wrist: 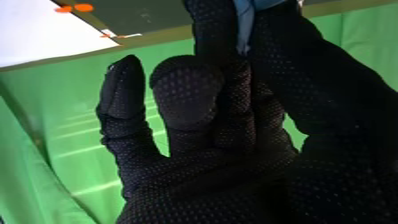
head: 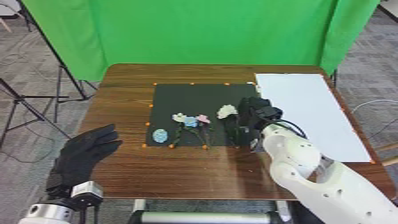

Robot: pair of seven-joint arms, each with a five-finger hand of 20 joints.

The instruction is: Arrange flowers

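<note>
At mid-frame, the brown table (head: 124, 115) stands before green cloth (head: 213, 35); my right robot hand (head: 257, 111) pinches something blue (wrist: 244, 22).

In the head view the right hand (head: 256, 111) hides part of the black mat's (head: 195, 90) right side, and its fingers blur together. The right arm (head: 293, 150) covers part of the white sheet's (head: 293, 95) near end. The flowers' stems (head: 179, 136) are blurred against the mat. In the wrist view, the top edge cuts off the blue thing (wrist: 244, 27) pinched in that hand, leaving too little to identify.
</note>
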